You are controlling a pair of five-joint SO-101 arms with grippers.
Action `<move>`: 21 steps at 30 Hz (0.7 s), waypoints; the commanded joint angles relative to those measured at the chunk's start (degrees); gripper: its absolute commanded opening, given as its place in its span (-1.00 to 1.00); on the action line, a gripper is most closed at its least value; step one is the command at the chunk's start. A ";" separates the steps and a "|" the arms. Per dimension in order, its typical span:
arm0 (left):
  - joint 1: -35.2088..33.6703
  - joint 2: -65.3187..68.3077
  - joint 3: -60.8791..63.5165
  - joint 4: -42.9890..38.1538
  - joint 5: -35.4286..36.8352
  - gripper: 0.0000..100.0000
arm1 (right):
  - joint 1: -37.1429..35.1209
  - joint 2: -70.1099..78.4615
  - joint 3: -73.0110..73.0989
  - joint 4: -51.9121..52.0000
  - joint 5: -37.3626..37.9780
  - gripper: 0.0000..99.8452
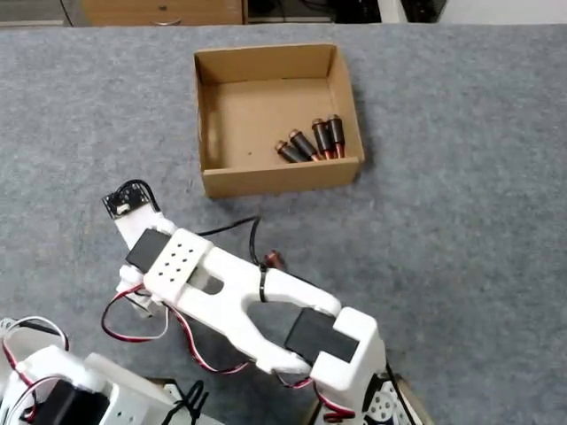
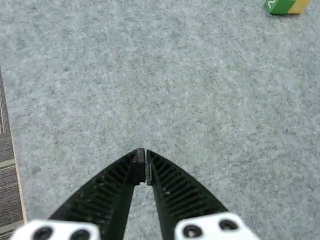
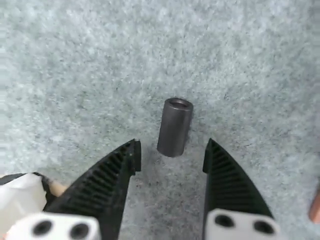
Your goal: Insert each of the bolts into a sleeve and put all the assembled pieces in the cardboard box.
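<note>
- Right gripper point(image 3: 172, 144): jaws apart, nothing clamped. The ribbed inner faces flank the near end of the sleeve, and neither touches it.
- Sleeve point(image 3: 175, 127): dark metal tube on the grey carpet point(image 3: 75, 60), with its bore open at the end away from the gripper. Standing or lying, cannot tell from this angle.
- Handling, by judgement: looks like steel, stiff, dense for its size. The wall is smooth, so it may roll or squirt out of a skewed pinch. Take it across the middle of the barrel with the jaws square to its axis, leaving the open end free for the bolt.
- Left gripper point(image 2: 141, 165): jaws together, tips meeting, nothing between them. Carpet beneath, and a green and yellow block point(image 2: 285, 6) well apart.
- High view: a copper-coloured bolt point(image 1: 273, 258) lies on the carpet just beside an arm point(image 1: 239, 292), partly hidden by it.
- Cardboard box point(image 1: 275, 184): farther out, open-topped. Four assembled pieces point(image 1: 312, 142) lie side by side in one corner.
- Reckoning: this sleeve and that bolt look to be the last pair not yet joined.
</note>
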 commanded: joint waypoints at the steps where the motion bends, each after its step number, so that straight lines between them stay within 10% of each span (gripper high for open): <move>1: -0.79 -0.04 -0.62 -0.35 -0.44 -0.96 | -0.66 -0.04 1.19 -2.73 -0.62 -0.60; 21: -0.88 -0.04 -2.55 -0.35 -0.44 -0.96 | -0.48 4.97 8.04 -10.11 -0.88 -0.60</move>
